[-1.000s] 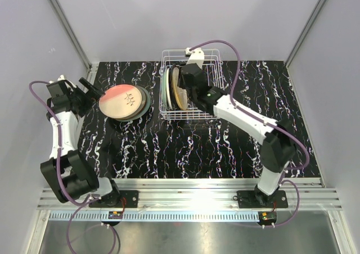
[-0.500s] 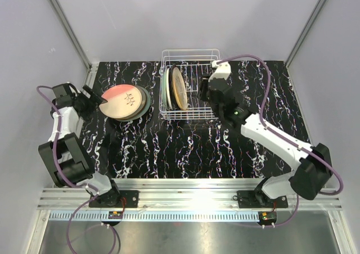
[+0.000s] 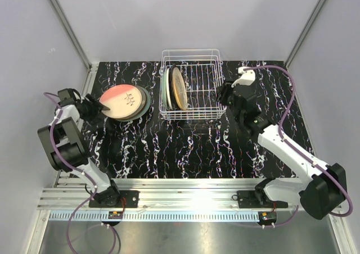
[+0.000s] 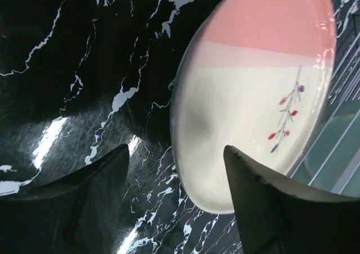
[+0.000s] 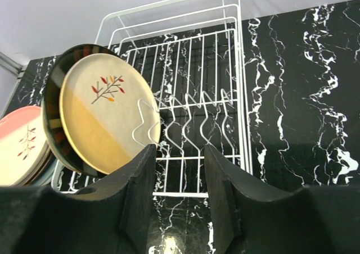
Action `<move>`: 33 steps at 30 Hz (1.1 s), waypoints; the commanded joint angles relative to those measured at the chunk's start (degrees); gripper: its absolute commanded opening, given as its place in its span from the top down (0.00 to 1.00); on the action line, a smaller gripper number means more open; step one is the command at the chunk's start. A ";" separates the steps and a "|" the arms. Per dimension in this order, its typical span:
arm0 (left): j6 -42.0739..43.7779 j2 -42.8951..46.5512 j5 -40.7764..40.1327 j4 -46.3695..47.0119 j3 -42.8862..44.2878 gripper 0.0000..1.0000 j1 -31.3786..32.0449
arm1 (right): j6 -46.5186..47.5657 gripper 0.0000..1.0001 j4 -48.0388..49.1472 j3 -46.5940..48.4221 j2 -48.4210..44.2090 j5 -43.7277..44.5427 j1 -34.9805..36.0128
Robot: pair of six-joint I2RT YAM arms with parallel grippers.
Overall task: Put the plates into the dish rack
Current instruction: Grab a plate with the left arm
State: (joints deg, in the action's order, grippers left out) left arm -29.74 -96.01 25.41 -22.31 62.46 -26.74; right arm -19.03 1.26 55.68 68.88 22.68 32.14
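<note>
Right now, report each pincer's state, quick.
Left pincer: open, the pink plate rim between its fingers, not clamped.
Right pincer: open, holding nothing.

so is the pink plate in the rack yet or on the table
Out: the pink plate lies on top of other plates on the table, left of the dish rack.

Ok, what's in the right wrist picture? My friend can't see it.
A white wire dish rack on a black marbled table holds a cream leaf plate and a dark plate on edge at its left end. The right gripper, open and empty, fills the bottom edge.
</note>
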 commanded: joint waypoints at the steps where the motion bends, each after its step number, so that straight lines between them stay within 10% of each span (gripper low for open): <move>1: -1.37 -2.60 3.50 2.88 0.74 0.32 -1.03 | -0.40 0.53 3.22 -1.01 -1.73 -2.55 -1.99; 10: -2.52 -3.66 4.65 5.08 -0.32 0.49 -1.65 | 0.39 0.53 4.10 -2.51 -2.44 -2.55 -3.66; 22: -2.26 -2.70 2.54 1.92 0.21 1.00 -1.91 | 0.75 0.53 3.31 -2.33 -2.88 -2.55 -4.02; 33: -1.03 3.01 1.14 -1.34 0.21 1.00 -2.00 | 1.97 0.52 2.26 -1.01 -4.11 -12.30 -4.02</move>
State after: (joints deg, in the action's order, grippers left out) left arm -33.56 -96.73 29.50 -21.85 62.33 -28.45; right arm -18.22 1.91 53.21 66.52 15.22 28.42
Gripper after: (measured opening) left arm 0.047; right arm 0.472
